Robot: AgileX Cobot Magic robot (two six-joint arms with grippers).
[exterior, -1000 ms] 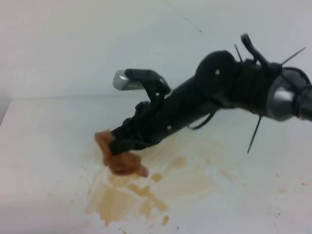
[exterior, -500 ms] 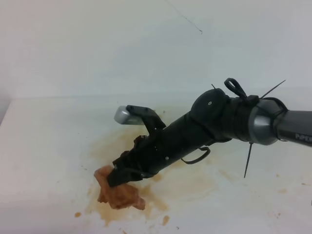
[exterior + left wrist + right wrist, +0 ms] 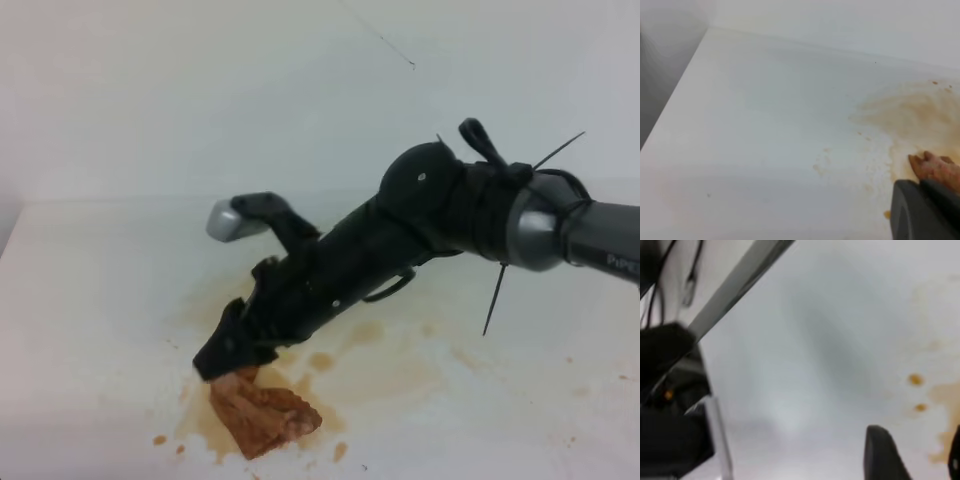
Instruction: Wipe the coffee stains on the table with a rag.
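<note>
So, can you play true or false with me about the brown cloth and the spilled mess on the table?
1. The rag is reddish-brown. True.
2. The table is black. False: it is white.
3. The rag lies on the coffee stains. True.
4. The right hand is far from the rag. False: it is right at the rag's top edge.
5. The coffee stains are all gone. False: tan smears and droplets show around the rag.

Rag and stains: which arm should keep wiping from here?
Right. The right gripper is down at the rag on the coffee stains; the left gripper shows only in its own wrist view.
</note>
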